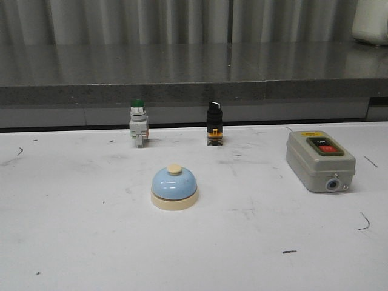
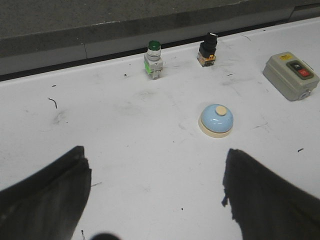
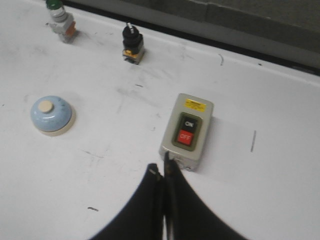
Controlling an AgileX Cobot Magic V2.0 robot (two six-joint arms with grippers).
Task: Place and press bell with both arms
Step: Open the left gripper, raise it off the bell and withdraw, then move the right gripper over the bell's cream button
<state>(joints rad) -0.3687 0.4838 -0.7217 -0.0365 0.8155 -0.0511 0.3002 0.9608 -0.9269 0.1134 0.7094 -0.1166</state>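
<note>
bell whole, left gripper fingertips in view

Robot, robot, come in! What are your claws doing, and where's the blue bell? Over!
Left gripper open, empty. Right gripper shut, empty, high above table. Bell upright on table, untouched. Nothing in the way.

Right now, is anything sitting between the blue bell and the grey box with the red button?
No. In the front view, only bare white table lies between the bell and the grey switch box.
</note>
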